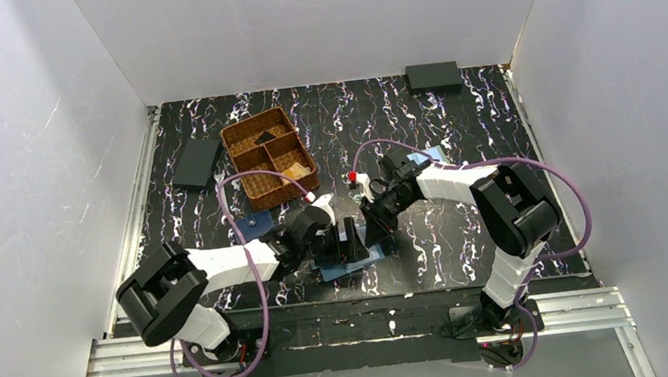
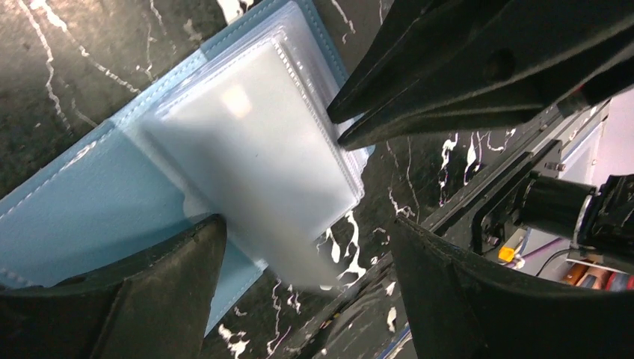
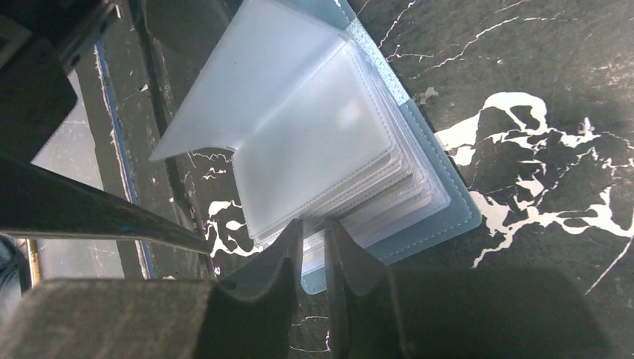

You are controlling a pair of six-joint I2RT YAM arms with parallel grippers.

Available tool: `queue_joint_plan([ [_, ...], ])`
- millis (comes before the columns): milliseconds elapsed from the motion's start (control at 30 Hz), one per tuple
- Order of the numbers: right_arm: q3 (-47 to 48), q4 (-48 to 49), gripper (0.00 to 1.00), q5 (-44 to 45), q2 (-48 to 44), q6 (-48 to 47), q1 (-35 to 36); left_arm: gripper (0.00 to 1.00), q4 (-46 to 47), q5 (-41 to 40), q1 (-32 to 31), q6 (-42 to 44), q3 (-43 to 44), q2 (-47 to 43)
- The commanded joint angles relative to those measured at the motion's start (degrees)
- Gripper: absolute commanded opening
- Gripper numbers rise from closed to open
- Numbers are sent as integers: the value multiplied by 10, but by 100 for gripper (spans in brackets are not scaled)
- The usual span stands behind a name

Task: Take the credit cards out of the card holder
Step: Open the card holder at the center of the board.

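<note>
The steel-blue card holder [image 1: 374, 255] lies open near the table's front, between the two grippers. In the left wrist view its cover [image 2: 90, 194] carries a stack of clear sleeves holding whitish credit cards [image 2: 254, 142]. One sleeve [image 3: 224, 97] stands lifted. My left gripper [image 2: 306, 224] is open and straddles the stack's near end, with one finger [image 2: 149, 299] on the cover. My right gripper [image 3: 314, 224] is all but shut, its tips on the edge of the sleeve stack [image 3: 314, 142]. I cannot tell whether it pinches a card or only a sleeve. Its tips also show in the left wrist view [image 2: 336, 129].
A woven basket [image 1: 269, 158] with compartments stands at the back left, and a black wallet [image 1: 196, 163] lies beside it. A black box [image 1: 433, 75] sits at the far edge. A paler blue holder [image 1: 426, 156] lies behind the right arm. A small blue item [image 1: 257, 224] lies behind the left arm.
</note>
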Motion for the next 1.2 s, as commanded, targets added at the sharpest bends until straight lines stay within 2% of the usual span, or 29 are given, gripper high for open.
queue_joint_plan([
  [0,2,23,25,-32,2,13,2,78,-62,-22,-2,-9,19,45],
  [133,2,26,24,-30,5,16,2,69,-156,-76,-2,-18,60,59],
  [233,2,26,23,-27,8,18,2,57,-192,-84,-2,-18,75,69],
  [267,3,26,23,-23,8,19,2,49,-192,-85,-2,-22,74,71],
  [400,1,26,24,-31,1,18,-5,3,-201,-83,2,-27,67,69],
  [433,1,25,26,-37,-1,16,-9,0,-199,-82,6,-30,61,63],
  [500,-2,18,36,-67,-15,4,-24,0,-170,-63,17,-43,32,44],
  [567,-6,19,41,-81,-25,2,-28,0,-131,-29,28,-54,12,39],
  [967,-14,31,37,-64,-32,15,-28,0,-114,-8,43,-59,-2,29],
  [1167,-11,10,49,-119,-49,-13,-28,0,-110,-5,43,-59,-7,28],
])
